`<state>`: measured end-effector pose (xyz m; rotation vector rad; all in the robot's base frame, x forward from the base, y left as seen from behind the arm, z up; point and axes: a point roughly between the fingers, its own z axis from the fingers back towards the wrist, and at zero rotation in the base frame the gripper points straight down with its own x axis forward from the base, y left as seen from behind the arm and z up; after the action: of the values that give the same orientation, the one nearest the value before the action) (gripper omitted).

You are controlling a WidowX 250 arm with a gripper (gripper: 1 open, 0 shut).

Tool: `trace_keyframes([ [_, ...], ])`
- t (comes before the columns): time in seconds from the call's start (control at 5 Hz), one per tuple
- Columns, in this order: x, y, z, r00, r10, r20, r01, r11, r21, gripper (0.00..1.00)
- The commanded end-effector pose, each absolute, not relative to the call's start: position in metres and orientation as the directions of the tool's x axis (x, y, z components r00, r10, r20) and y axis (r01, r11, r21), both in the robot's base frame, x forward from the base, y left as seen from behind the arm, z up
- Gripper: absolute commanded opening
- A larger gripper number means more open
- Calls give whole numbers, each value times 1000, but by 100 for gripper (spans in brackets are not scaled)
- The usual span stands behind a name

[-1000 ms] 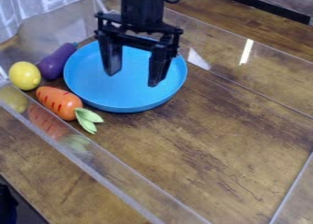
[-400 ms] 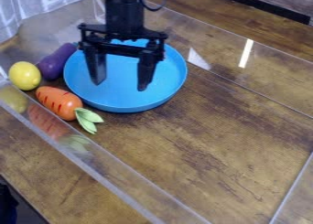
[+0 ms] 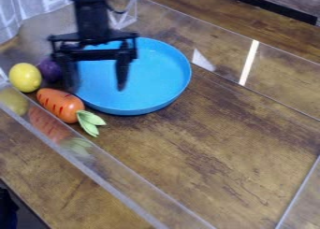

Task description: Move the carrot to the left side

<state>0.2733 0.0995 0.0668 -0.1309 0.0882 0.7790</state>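
- One wooden worktop carries our scene, the carrot lying near its clear-walled edge.
- Beside it sits the blue plate, whose rim we should clear before lowering.
- Above the plate, our black gripper stands wide, holding nothing.
- We would straddle the orange carrot across its body, sparing its green leaves.
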Motion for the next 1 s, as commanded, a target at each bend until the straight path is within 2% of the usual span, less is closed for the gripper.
trace_keyframes([
  [0.0, 268, 130, 80, 613, 787, -69, -787, 601, -137, 100],
  [0.6, 256, 177, 57, 339, 934, -110, -930, 315, -189, 100],
  [0.8, 256, 179, 47, 306, 945, -113, -940, 282, -192, 100],
])
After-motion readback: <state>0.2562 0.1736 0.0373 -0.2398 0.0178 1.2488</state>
